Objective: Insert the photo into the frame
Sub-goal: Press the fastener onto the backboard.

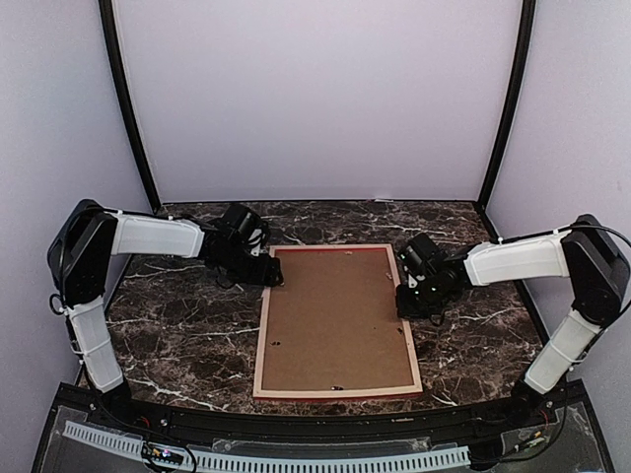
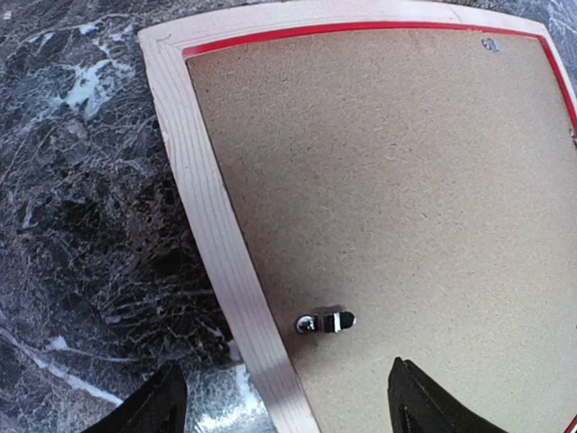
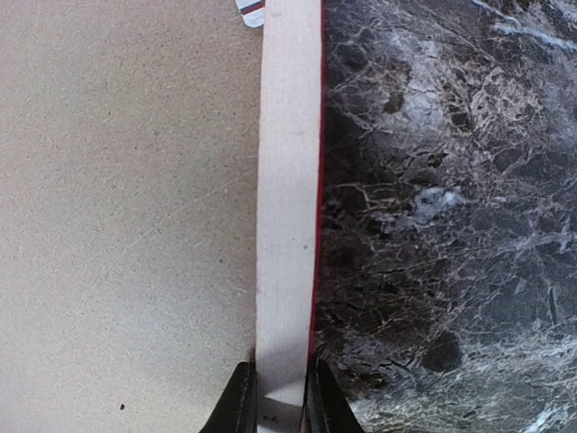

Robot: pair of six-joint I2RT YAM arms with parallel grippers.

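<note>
1. The frame [image 1: 335, 392] lies flat and back up on the dark marble bench [image 1: 177, 325]. Its pale wood rails show, with a thin red line at their edges. A plain brown board [image 1: 335, 320] fills its opening.
2. I cannot see the photo in any view. Whether it lies under the board, I cannot tell.
3. My left hand [image 1: 261, 271] is at the frame's far left corner with its fingers wide apart and nothing held. One finger is outside the left rail over the bench, and the other is over the board. A small metal tab [image 2: 326, 321] sits on the board just inside that rail.
4. My right hand [image 1: 414, 296] is on the frame's right rail, in its farther half. Its fingers are clamped across the rail's width, one on the board side and one on the outer side.
5. I judge the frame light and rigid, but its rails are thin, so lifting by one rail could twist it. I would pinch a rail across its width, with one hand on each side.
6. The board looks thin and stiff and sits flush in the frame. An edge would give the best purchase, and the polished bench may let the frame slide.
</note>
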